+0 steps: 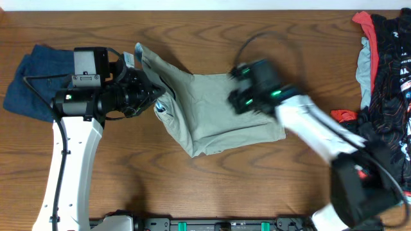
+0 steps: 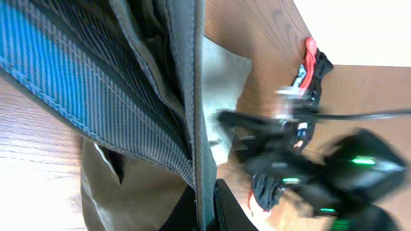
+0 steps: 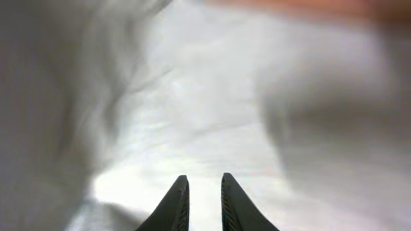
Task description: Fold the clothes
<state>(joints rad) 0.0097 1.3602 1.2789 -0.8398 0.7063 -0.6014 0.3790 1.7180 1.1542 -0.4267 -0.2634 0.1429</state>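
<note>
Left tool (image 1: 156,97) clamped on khaki shorts (image 1: 218,109) waistband, right tool (image 3: 200,199) fingers nearly together, no legible writing

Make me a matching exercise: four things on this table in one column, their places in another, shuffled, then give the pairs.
Things:
1. khaki shorts
2. blue denim garment
3. red and black garments
4. left gripper

Places:
A. far right edge of the table
B. far left of the table
C. middle of the table
D. at the shorts' waistband, left side

Pairs: 1-C, 2-B, 3-A, 4-D
</note>
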